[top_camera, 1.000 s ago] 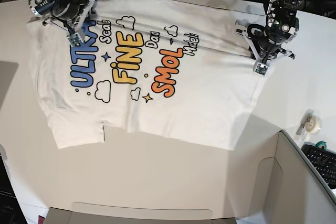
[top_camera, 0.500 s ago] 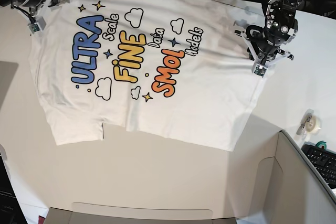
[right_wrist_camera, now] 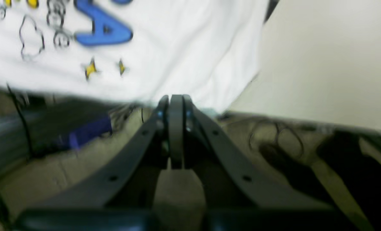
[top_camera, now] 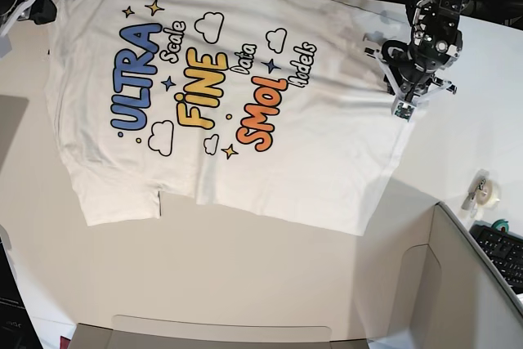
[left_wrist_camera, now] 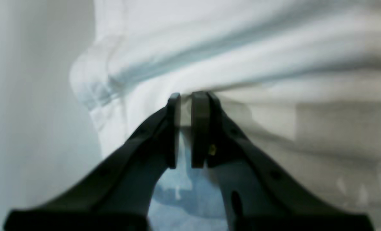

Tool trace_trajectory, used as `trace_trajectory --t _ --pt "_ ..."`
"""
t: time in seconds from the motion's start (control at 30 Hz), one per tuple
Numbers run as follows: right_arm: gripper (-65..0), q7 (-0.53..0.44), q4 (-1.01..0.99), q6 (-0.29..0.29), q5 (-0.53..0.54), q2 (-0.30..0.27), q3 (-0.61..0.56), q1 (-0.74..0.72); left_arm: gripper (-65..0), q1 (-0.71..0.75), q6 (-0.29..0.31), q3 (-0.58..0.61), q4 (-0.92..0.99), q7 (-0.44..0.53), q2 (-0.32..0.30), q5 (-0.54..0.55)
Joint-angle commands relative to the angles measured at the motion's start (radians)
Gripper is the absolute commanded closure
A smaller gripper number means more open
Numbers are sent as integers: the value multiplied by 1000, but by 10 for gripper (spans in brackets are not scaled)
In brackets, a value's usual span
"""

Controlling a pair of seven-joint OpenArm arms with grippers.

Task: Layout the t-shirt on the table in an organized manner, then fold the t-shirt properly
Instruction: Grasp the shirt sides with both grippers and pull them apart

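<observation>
The t-shirt [top_camera: 245, 112] lies print-up, spread across the far half of the table [top_camera: 245, 275], soft, light and best pinched at hems. The left gripper [left_wrist_camera: 185, 128] is clamped on its right edge; the right gripper [right_wrist_camera: 176, 128], pressed together empty, sits past the far-left corner. Open tabletop lies nearer.

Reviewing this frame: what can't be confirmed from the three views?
- Base view: the right gripper sits at the frame's left edge, mostly cut off.
- Right wrist view: motion blur smears the small script.
- Left wrist view: the left gripper pinches white cloth, but blur hides which part.
- Base view: small items by the partition are too small to identify.
</observation>
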State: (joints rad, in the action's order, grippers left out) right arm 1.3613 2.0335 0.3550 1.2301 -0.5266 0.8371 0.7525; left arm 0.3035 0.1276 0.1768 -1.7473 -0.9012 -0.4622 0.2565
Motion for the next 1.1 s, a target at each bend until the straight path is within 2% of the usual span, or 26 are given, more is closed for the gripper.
trace_trajectory --t 0.0,0.13,0.33,0.43,0.53,0.67,0.8,0.93,1.07 --pt "0 -10 14 2 12 15 0 -23 -69 27 40 16 -23 -88 6 40" --pt "0 -10 14 0 -108 110 -75 -176 -69 56 40 -43 -162 -123 7 45" --pt "0 -10 8 -3 -405 240 -240 -425 -69 55 40 -96 -319 -195 50 43" --pt "0 -10 8 -4 -557 306 -282 -534 -69 -25 40 -95 -317 -203 81 42" --pt "0 -10 6 -4 -714 348 -327 -614 -69 -105 40 -87 -290 -203 107 42" --pt "0 -7 6 -6 -907 412 -336 -643 -69 -206 42 -84 -199 -203 136 42" --pt "0 -4 6 -6 -1064 466 -339 -588 -69 -300 43 -64 -24 -210 147 42" --pt "0 -9 -6 -6 -1156 495 -339 -555 -67 -347 43 -15 109 -210 142 42" --pt "0 -20 -115 -6 -1173 488 -332 -621 -67 -359 43 8 146 -210 142 40"
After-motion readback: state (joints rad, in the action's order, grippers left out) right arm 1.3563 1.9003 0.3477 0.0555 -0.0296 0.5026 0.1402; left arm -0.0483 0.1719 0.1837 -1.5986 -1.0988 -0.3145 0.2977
